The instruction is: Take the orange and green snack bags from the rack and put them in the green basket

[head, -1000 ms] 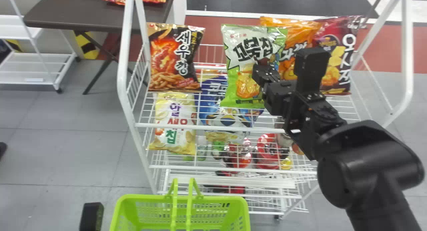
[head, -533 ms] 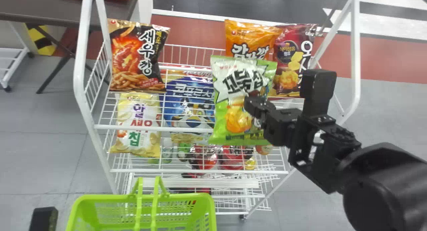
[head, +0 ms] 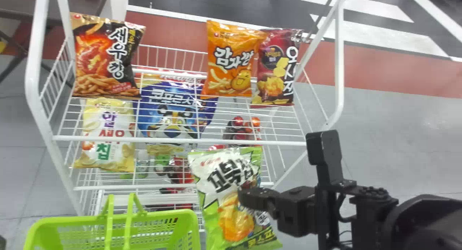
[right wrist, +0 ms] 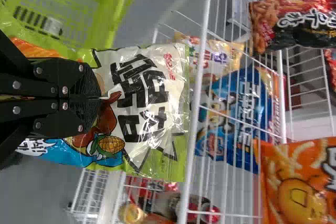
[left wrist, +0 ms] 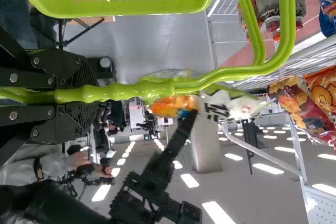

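So the green snack bag [head: 234,224] hangs lower middle in the head view, just right of the green basket [head: 79,221], so it needs to go left. Its long axis is near upright, slight lean. The right gripper [right wrist: 100,98] has its jaws pinched on it; the left gripper [left wrist: 98,95] has its jaws clamped on the basket handle [left wrist: 131,91]. Versus half a second ago, the bag's lower and no longer overlaps the orange snack bag [head: 231,62] on the rack [head: 281,143]
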{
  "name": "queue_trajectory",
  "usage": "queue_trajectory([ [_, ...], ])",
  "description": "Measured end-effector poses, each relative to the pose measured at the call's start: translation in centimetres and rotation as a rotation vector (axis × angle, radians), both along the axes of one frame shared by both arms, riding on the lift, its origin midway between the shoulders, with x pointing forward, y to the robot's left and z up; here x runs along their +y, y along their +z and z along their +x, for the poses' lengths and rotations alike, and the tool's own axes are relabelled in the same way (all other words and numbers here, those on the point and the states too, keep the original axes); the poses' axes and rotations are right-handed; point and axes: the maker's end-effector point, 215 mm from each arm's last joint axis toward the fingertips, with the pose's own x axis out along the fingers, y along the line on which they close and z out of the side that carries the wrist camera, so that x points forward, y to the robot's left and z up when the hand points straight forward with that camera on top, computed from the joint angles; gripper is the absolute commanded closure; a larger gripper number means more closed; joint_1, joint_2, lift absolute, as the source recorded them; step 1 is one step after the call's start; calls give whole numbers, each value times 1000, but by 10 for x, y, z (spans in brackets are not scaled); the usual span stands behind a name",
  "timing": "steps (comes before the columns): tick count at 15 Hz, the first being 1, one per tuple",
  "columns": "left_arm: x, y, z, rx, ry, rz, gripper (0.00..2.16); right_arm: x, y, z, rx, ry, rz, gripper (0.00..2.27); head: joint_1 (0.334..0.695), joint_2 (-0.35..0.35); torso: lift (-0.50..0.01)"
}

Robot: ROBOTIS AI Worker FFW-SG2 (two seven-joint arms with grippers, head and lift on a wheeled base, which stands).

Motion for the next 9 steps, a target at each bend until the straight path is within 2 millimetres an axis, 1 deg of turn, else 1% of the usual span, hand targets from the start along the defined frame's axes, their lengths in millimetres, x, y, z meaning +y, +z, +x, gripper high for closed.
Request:
queue_trajectory([
  [3,-1,0,-1,2,1,-3,2148,18,9,-9,8,28,75,2128,695,-329,0],
  [4,-1,-1,-1,2,1,-4,2148,26,11,-12,10,41,103,2128,695,-299,0],
  [5,-1,0,-1,2,2,-4,2148,34,12,-14,13,51,121,2128,695,-285,0],
  [6,-1,0,-1,2,2,-5,2148,41,10,-18,22,62,130,2128,695,-273,0],
  [7,-1,0,-1,2,2,-6,2148,47,3,-23,40,70,127,2128,695,-261,0],
  [9,0,1,-1,2,6,-10,2145,55,-17,-36,87,80,101,2128,695,-240,0],
])
